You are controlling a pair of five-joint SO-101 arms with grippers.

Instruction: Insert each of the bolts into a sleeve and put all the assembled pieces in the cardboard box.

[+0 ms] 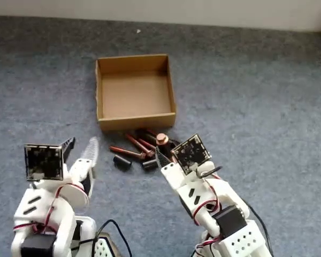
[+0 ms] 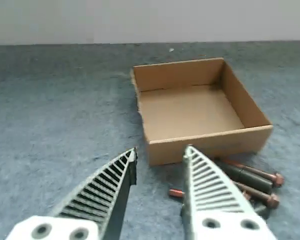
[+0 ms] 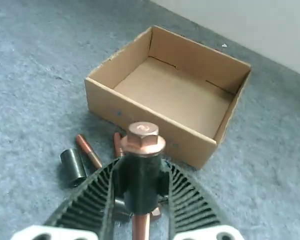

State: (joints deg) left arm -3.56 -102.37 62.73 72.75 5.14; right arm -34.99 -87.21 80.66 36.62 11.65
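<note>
Currently my right gripper (image 3: 141,169) is clamped on a smooth black sleeve (image 3: 139,187) with a copper hex-headed bolt (image 3: 142,139) through it, just short of the cardboard box (image 3: 140,122). My left gripper (image 2: 160,150) hangs farther from the box, its ribbed jaws apart. Just beside the box's near wall lie loose bolts (image 1: 129,151) and short sleeves (image 1: 122,161).

We see a grey, short-piled carpet (image 1: 257,80) covering the whole working surface, its nap slightly mottled. Along its far edge runs a pale, plain strip of wall (image 1: 203,10), meeting the carpet in a straight line. A tiny white speck (image 1: 138,31) lies on the carpet near that line, just short of the wall.
</note>
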